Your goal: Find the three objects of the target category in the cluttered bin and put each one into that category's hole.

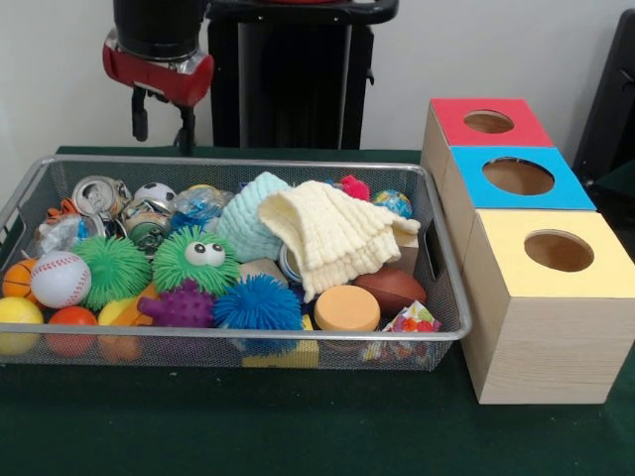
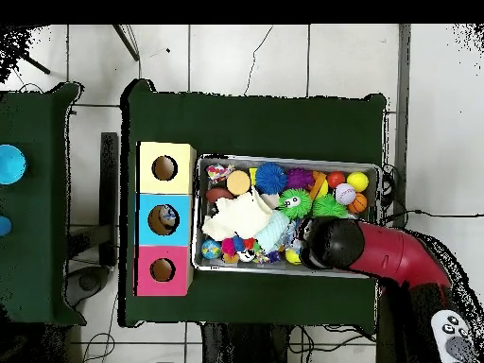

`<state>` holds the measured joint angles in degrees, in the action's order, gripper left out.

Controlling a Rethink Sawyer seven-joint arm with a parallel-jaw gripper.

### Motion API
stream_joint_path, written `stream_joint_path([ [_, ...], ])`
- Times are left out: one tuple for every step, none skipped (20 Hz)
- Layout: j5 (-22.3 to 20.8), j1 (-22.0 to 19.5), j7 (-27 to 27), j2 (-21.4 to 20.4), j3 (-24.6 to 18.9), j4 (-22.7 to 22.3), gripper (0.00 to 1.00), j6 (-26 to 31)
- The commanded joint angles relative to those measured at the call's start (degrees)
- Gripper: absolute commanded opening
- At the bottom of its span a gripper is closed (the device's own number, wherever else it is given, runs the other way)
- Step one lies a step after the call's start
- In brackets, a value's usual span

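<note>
**A:** What is in the wide silver wire-mesh bin, starting at the left?

**B:** A white baseball and a green spiky rubber ball lie near the front. Behind them a crumpled clear plastic bottle sits against the left wall, beside a shiny metal can. A second clear bottle with blue on it lies further right, near the far rim.

**A:** Which way do the bottles point?

**B:** I cannot tell; both are half buried.

**A:** And the rest?

**B:** A cream knitted cloth is draped over the right half, with an orange foam disc and a small brown football in front of it. Right of the bin stand three wooden boxes, each with a round hole: red-topped, blue-topped and yellow-topped.

**A:** The black two-finger gripper?

**B:** It hangs above the bin's far left rim, fingers spread and holding nothing.
</note>
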<state>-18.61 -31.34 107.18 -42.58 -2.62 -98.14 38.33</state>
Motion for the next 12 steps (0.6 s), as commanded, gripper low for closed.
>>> stream_joint_path([
  [-0.2,-1.8,0.0,8.0,-6.1,-1.0,1.0,-5.9],
  [-0.5,-1.9,0.1,9.2,-6.2,-0.4,1.0,-6.6],
  [-0.7,-1.9,0.0,10.2,-6.2,0.3,1.0,-6.7],
  [-0.8,-2.0,-0.2,11.0,-6.4,0.8,1.0,-6.9],
  [-0.9,-2.2,-0.5,11.4,-6.7,0.9,1.0,-7.5],
  [-1.0,-2.3,-1.0,11.6,-7.0,1.2,1.0,-7.7],
  [-1.1,-2.3,-1.1,11.3,-7.0,0.9,1.0,-7.7],
  [-1.0,-2.1,-0.9,10.6,-6.9,0.1,1.0,-7.6],
  [-0.9,-1.6,-0.1,9.7,-6.5,-0.8,1.0,-7.8],
  [-0.9,-1.0,0.8,8.8,-6.1,-1.7,1.0,-8.0],
  [-0.8,-0.3,1.9,7.8,-5.6,-2.8,1.0,-8.6],
  [-0.6,0.3,2.8,6.9,-5.1,-3.5,1.0,-8.8],
])
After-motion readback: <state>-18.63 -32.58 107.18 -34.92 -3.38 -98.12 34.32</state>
